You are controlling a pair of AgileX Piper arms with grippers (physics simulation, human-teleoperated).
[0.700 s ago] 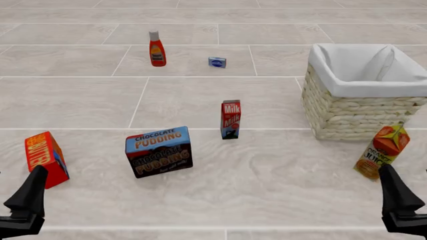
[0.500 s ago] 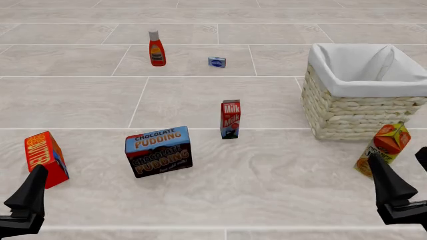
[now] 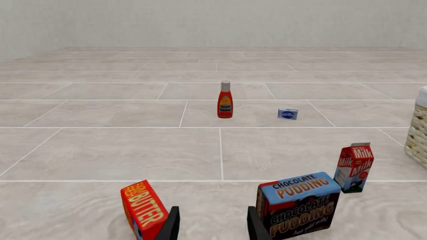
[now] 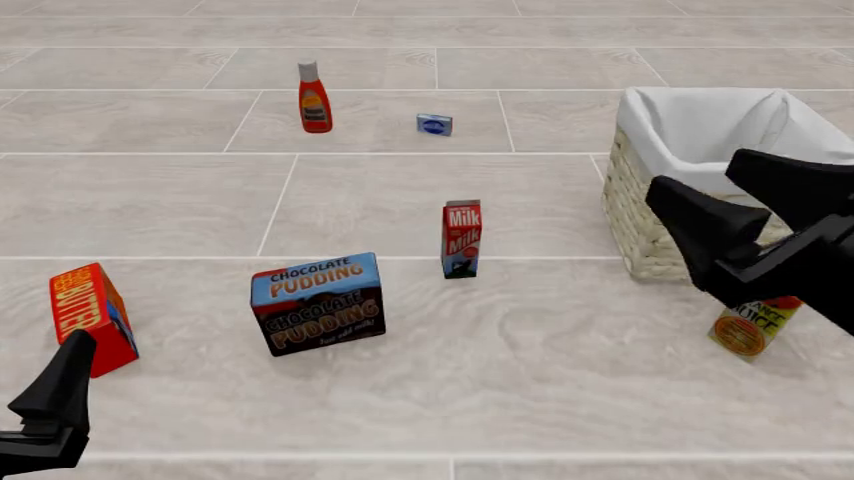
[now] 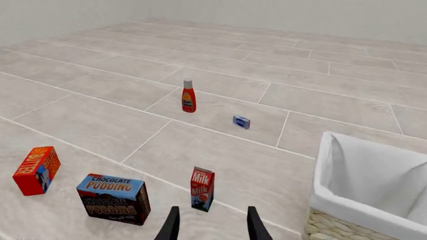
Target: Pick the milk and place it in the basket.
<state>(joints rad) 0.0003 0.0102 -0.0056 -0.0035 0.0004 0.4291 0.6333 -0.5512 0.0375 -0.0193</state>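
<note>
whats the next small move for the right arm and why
Probably bring the right gripper left and down toward the milk. The gripper is open and raised in front of the basket, while the milk stands upright and untouched, apart from the pudding box.

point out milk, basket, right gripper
milk (image 4: 462, 238): front view, red front face of carton.
basket (image 4: 661, 235): front view, woven wicker wall.
right gripper (image 4: 737, 195): front view, gap between its open black fingers.
</note>
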